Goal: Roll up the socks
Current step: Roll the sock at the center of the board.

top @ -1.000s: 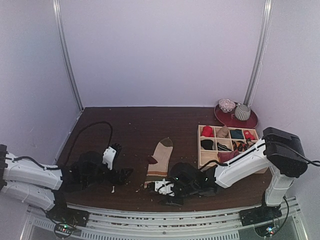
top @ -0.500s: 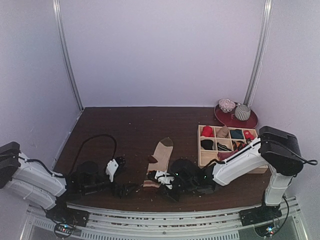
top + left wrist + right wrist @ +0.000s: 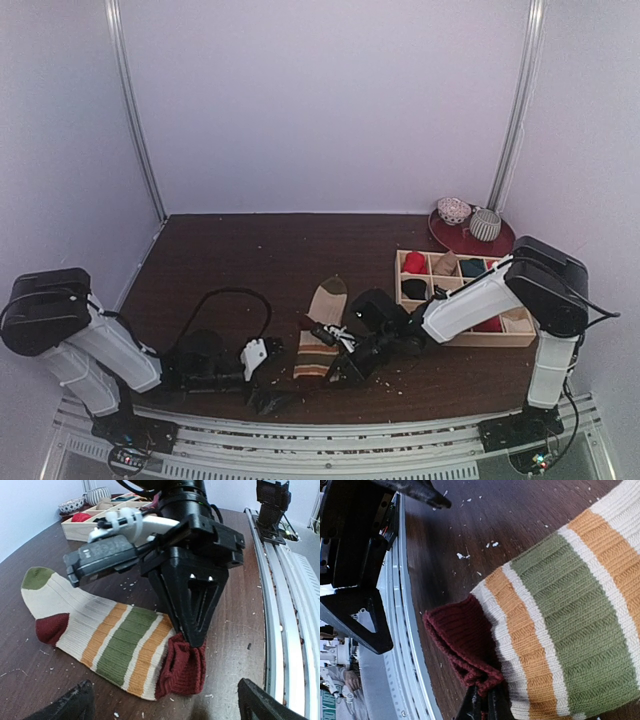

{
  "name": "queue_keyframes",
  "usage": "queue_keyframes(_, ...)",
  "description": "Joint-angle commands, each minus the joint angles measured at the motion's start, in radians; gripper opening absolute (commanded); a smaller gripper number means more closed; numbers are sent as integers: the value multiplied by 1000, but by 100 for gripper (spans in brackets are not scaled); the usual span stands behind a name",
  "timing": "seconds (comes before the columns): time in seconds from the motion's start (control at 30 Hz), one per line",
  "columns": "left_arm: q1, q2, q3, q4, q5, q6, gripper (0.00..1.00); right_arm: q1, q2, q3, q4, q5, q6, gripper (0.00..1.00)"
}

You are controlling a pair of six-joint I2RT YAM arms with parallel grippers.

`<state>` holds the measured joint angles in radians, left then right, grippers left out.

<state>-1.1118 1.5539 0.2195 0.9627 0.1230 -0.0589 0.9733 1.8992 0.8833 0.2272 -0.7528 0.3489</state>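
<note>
1. My right gripper (image 3: 192,639) is clamped shut on the dark red cuff (image 3: 182,667) of the striped sock (image 3: 107,630); the jaws pinch only the bunched edge, tips pointing down at the table (image 3: 240,605).
2. The rest of the sock lies flat, stretching away from that pinch toward its green toe; the cuff is the part nearest my left gripper (image 3: 164,695), whose fingers stand wide apart with nothing between them, just short of the cuff.
3. Risk: the pinch is thin; I judge that a quick pull could slide the knit out and let the cuff flop back flat.
4. Risk: with the far end unpinned, turning the cuff over may drag the whole sock along the wood instead of rolling it; the roll would come out loose or skewed.
5. Risk: my grippers sit close together; bringing the left in to tuck could knock the right's fingers or catch the fabric off-centre.
6. I cannot make out the second sock from here.
</note>
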Motion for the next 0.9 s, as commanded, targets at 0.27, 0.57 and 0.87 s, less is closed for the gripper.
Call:
queue_keyframes(0.27,-97,184,145,-51,100,38,81,-20,70,9,-190,-49,14,4)
queue_keyframes(0.57,-97,273,161,-83,22,-90,57,-20,61,6,-184,-46,5,4)
queue_keyframes(0.87,-97,264,149,-101,34,-120,30,-20,53,5,-201,-49,-15,7)
